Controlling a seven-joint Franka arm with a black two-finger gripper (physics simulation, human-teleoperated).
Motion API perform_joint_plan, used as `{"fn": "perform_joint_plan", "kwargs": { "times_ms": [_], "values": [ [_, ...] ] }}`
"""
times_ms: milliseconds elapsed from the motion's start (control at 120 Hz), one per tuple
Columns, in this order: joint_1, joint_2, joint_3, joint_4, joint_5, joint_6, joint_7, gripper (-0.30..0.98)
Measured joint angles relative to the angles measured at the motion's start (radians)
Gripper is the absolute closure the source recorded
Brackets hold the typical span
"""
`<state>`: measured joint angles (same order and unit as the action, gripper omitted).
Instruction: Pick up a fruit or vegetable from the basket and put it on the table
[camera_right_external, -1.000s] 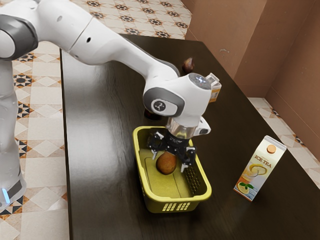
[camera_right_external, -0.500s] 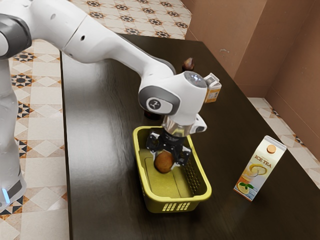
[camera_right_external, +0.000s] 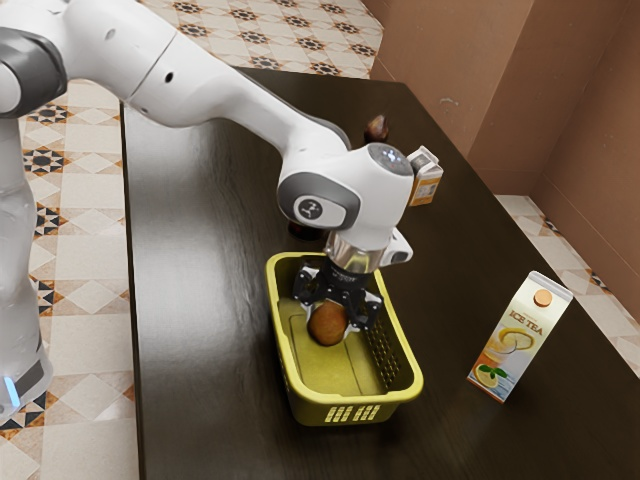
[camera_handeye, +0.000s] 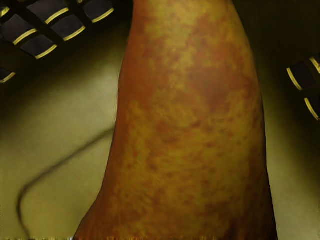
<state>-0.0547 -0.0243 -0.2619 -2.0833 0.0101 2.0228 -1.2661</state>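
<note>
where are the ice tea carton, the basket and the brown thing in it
Ice tea carton (camera_right_external: 515, 342): exterior view, on its printed front.
Basket (camera_right_external: 309, 411): exterior view, on its outer end wall.
Brown thing (camera_right_external: 326, 326): exterior view, on its rounded side.

Basket (camera_right_external: 345, 412) yellow-green; fruit (camera_handeye: 190, 120) orange-brown w/ yellowish mottling; table (camera_right_external: 210, 400) v. dark brown; floor (camera_right_external: 85, 340) patterned tile.
</note>
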Motion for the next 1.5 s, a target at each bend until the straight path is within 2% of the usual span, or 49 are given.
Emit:
{"fn": "perform_joint_plan", "kwargs": {
  "times_ms": [117,233,333,425,492,608,733,867,1033,1117,1192,1325,1425,1500],
  "values": [
    [-0.002,-0.004,0.001,0.0,0.002,-0.002,-0.016,0.47],
    [-0.003,-0.004,0.002,0.0,0.004,-0.003,-0.03,0.48],
    [-0.006,-0.002,0.005,0.001,0.004,-0.004,-0.039,0.43],
    [-0.01,-0.032,0.004,0.007,0.011,-0.004,-0.048,0.53],
    [-0.006,-0.06,0.001,0.015,0.02,-0.006,-0.056,0.51],
    [0.027,-0.085,-0.003,0.08,0.079,-0.006,-0.065,0.38],
    [0.029,-0.11,-0.015,0.127,0.171,-0.007,-0.073,0.43],
    [0.017,-0.194,-0.054,0.159,0.286,-0.035,-0.078,0.44],
    [0.016,-0.181,-0.122,0.17,0.346,-0.055,-0.087,0.46],
    [0.013,-0.139,-0.194,0.221,0.356,-0.058,-0.097,0.46],
    [-0.019,-0.027,-0.244,0.342,0.378,-0.059,-0.108,0.46],
    [-0.137,0.182,-0.261,0.57,0.475,-0.058,-0.125,0.46],
    [-0.157,0.253,-0.259,0.632,0.529,-0.046,-0.136,0.46],
    [-0.16,0.267,-0.258,0.64,0.556,-0.033,-0.143,0.28]
  ]
}}
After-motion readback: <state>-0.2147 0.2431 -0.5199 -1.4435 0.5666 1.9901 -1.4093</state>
